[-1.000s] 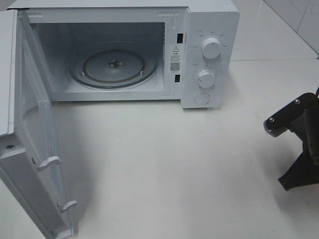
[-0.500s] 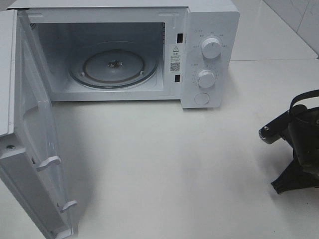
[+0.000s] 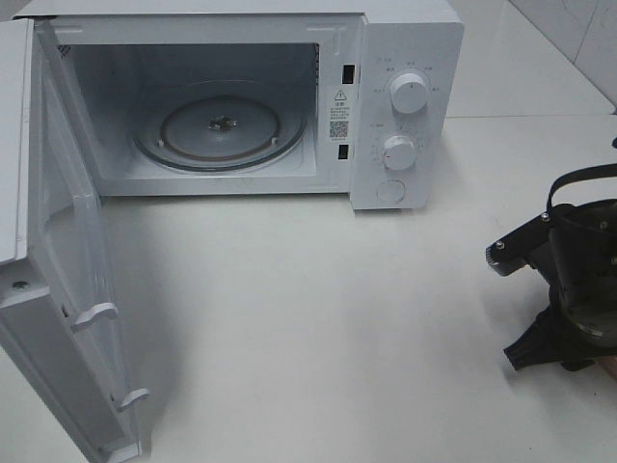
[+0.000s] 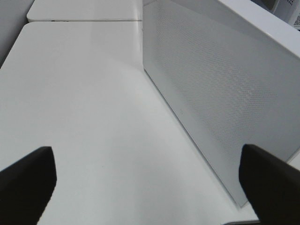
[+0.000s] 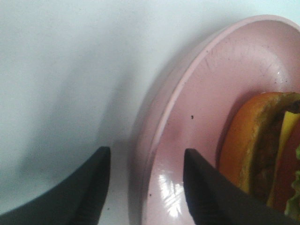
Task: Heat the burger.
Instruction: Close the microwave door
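The right arm [image 3: 564, 289] has swung lower and slightly leftward.

place: kitchen-like test bench — white microwave [image 3: 241, 101] door open | white tabletop [image 3: 318, 318] | tiled wall [image 3: 569, 34]

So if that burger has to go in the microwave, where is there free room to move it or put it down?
The white table lies bare between the open door and the right gripper. Inside the microwave, the glass turntable carries nothing. It is tight at the right edge, where the gripper straddles the pink plate rim beside the burger.
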